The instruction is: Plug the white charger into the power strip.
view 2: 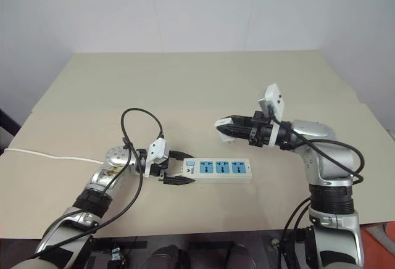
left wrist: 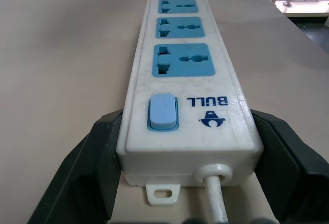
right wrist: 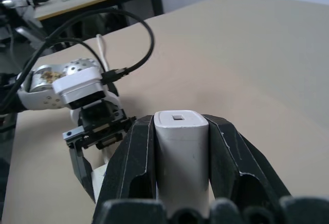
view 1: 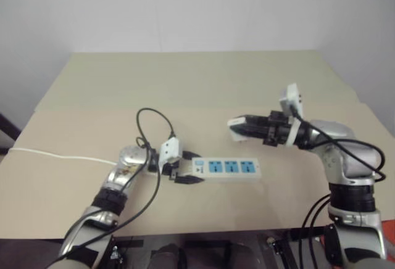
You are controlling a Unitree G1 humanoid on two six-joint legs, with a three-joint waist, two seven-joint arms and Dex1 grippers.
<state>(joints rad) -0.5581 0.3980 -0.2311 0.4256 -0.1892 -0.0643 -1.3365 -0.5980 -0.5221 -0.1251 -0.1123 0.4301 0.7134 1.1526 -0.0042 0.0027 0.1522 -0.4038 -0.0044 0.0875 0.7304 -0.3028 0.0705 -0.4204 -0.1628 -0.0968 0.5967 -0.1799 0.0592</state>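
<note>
Head view: L tool (view 2: 176, 177) clamped on switch end of power strip (view 2: 219, 169), held a little above tabletop (view 2: 185, 90). R tool (view 2: 223, 128) above strip, gripping charger (view 2: 221, 131).
L wrist: fingers (left wrist: 87, 172) hugging strip sides.
R wrist: charger pinched tight btw fingers (right wrist: 136, 162).

The power strip (left wrist: 187, 106) carries the one readable word, the brand "BULL" in blue capitals on its white top face, beside the light blue switch (left wrist: 162, 112). The letters stand upside down in the left wrist view, and directly beside them sits a small blue emblem whose detail is too fine to make out. The top of the white charger (right wrist: 181, 147) shows only a tiny square mark with no legible lettering.
</note>
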